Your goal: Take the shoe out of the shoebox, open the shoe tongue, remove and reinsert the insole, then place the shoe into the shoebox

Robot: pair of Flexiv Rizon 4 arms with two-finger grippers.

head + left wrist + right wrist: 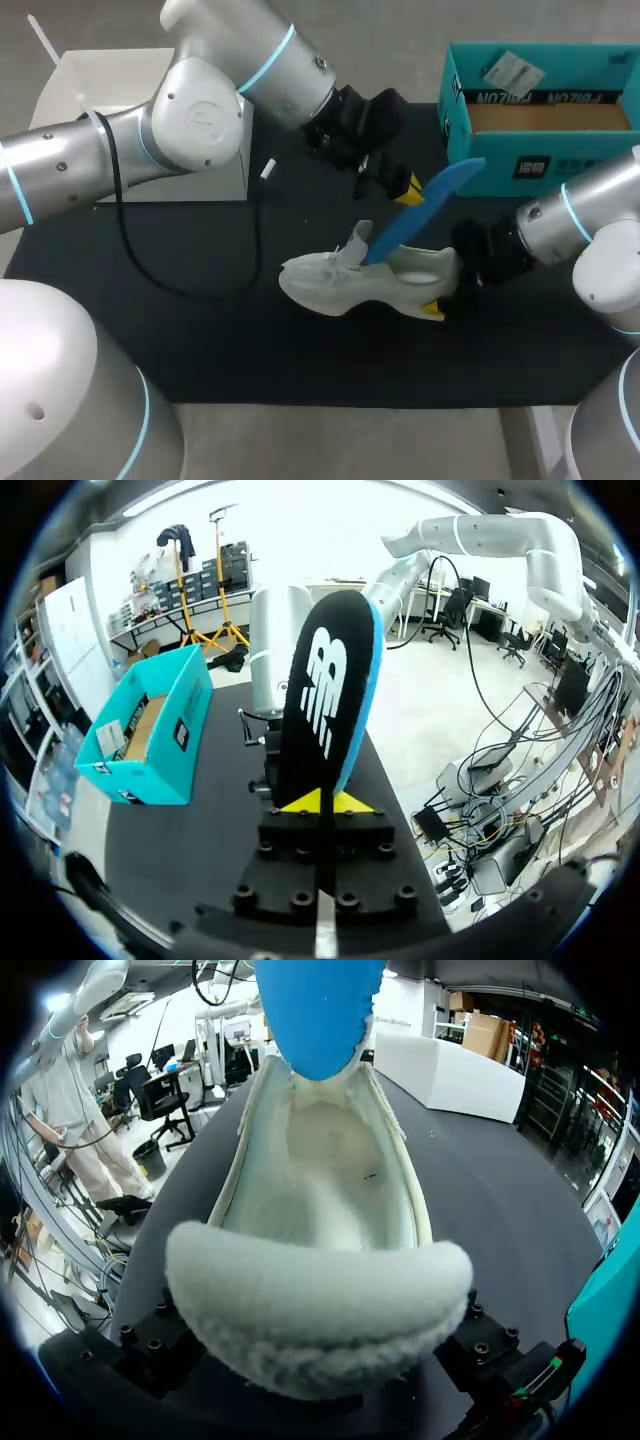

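Shoe is standing upright mid-table, well apart from the shoebox, toe pointing toward our left arm's side. In the right wrist view the shoe is gaping open, its cavity pale and bare.

Insole is standing slanted: lower tip touching the shoe's opening by the tongue, upper end in the air.

- Left fingers are pinching the insole partway along its length. In the left wrist view the yellow tips are sitting almost together, with the dark top face of the insole rising ahead of them.
- Right fingers are clamping the shoe's heel. Only the near tip is showing; the padded collar is hiding the rest.

Handling, as we are judging it:
- Insole is looking light, thin and floppy, and likely to buckle if pushed from the far end. We are favouring a hold near the tip being fed in.
- Shoe is looking light, with a soft knit upper and a firmer sole. The heel is the stiffest place to hold.

Shoebox is sitting open at the table's far right corner, holding a brown cardboard liner and a white tag.

White box is sitting far left, and we cannot tell its contents.
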